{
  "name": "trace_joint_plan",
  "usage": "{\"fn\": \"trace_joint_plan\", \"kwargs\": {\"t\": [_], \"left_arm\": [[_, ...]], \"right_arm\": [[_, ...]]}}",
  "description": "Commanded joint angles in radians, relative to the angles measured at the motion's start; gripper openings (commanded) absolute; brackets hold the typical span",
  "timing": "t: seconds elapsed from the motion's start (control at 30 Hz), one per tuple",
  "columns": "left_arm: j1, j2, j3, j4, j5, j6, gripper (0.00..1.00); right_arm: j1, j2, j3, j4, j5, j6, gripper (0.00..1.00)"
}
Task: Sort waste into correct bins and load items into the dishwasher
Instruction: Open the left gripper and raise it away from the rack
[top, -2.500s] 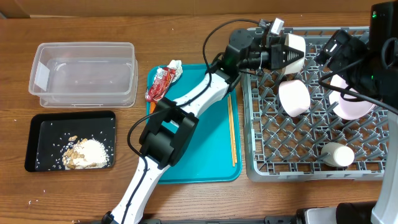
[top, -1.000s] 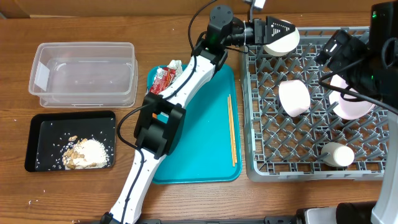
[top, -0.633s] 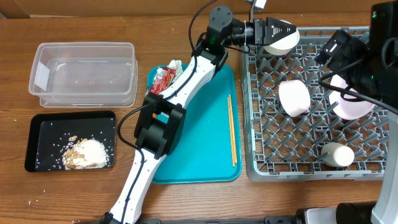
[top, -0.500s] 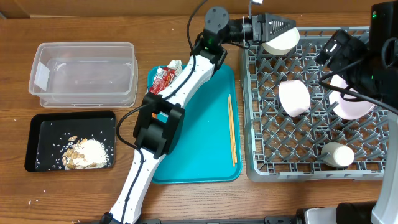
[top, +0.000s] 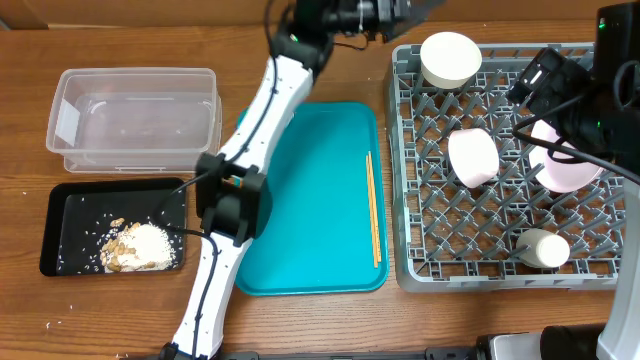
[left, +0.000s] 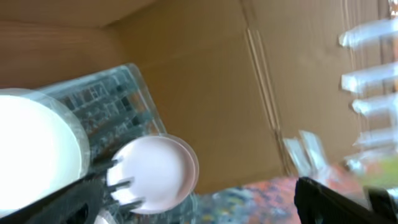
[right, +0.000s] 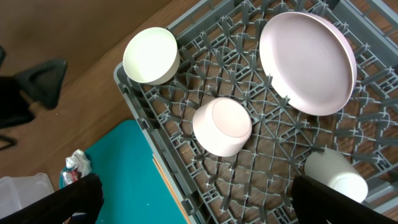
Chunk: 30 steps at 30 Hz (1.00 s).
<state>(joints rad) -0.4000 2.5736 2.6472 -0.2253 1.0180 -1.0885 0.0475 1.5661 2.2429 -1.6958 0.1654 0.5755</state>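
Both small white bowls sit in the grey dishwasher rack (top: 500, 215): one bowl (top: 449, 58) in its far left corner, the other bowl (top: 472, 157) near the middle. The pinkish plate (right: 308, 62) leans at the rack's right, and the white cup (top: 543, 248) lies near the front. My left gripper (left: 199, 211) is open and empty, raised behind the rack's far left corner. My right gripper (right: 202, 205) hangs open above the rack. A red wrapper with a white napkin (right: 76, 165) lies at the teal tray's far corner; in the overhead view my left arm hides them.
The clear tub (top: 135, 118) stands at the far left. In front of it the black tray (top: 60, 225) holds food scraps (top: 140, 245). Wooden chopsticks (top: 372, 208) lie on the teal tray (top: 320, 200) beside the rack. A cardboard wall stands behind the table.
My left gripper has let go of the bowl, which now rests in the rack's far left corner. It has drawn back up and to the left. The right arm is still.
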Motion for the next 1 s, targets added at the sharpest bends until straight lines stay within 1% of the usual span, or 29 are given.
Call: {"fn": "trace_joint_plan", "kwargs": {"t": [0.0,0.03,0.07,0.1,0.2,0.33,0.43,0.47,0.63,0.7,0.77,0.83,0.9,0.97], "left_arm": [[0.001,-0.005,0.154,-0.304,-0.213,0.357,1.0],[-0.007,-0.004,0.194,-0.463,-0.344,0.446,1.0],[-0.017,-0.005,0.218,-0.568,-0.45,0.512,1.0],[-0.03,-0.005,0.231,-0.634,-0.531,0.562,1.0],[-0.078,-0.004,0.234,-0.7,-0.66,0.68,1.0],[-0.144,-0.004,0.233,-0.728,-0.779,0.776,1.0],[-0.186,-0.003,0.232,-0.705,-0.809,0.891,1.0],[-0.197,-0.003,0.229,-0.696,-0.812,0.912,1.0],[-0.209,-0.002,0.215,-0.603,-0.816,0.909,0.98],[-0.208,-0.001,0.202,-0.559,-0.816,0.909,0.93],[-0.207,0.0,0.183,-0.537,-0.818,0.909,0.9],[-0.208,0.0,0.169,-0.555,-0.818,0.909,0.91],[-0.204,-0.001,0.168,-0.605,-0.82,0.91,0.96],[-0.192,-0.004,0.177,-0.657,-0.823,0.909,0.98]], "right_arm": [[-0.004,0.0,0.002,0.002,0.012,-0.003,1.0],[-0.004,0.0,0.002,0.002,0.012,-0.003,1.0],[-0.004,0.0,0.002,0.002,0.011,-0.003,1.0],[-0.004,0.0,0.002,0.002,0.008,-0.003,1.0],[-0.004,0.0,0.002,0.002,-0.003,-0.003,1.0],[-0.004,0.0,0.002,0.002,-0.011,-0.003,1.0],[-0.004,0.0,0.002,0.002,-0.011,-0.003,1.0],[-0.004,0.0,0.002,0.002,-0.011,-0.003,1.0],[-0.004,0.0,0.002,0.002,-0.019,-0.003,1.0],[-0.004,0.0,0.002,0.002,-0.022,-0.004,1.0],[-0.004,0.0,0.002,0.002,-0.022,-0.004,1.0],[-0.004,0.0,0.002,0.002,-0.022,-0.003,1.0],[-0.004,0.003,0.002,0.006,-0.022,-0.003,1.0],[-0.004,0.012,0.002,0.017,-0.029,-0.003,1.0]]}}
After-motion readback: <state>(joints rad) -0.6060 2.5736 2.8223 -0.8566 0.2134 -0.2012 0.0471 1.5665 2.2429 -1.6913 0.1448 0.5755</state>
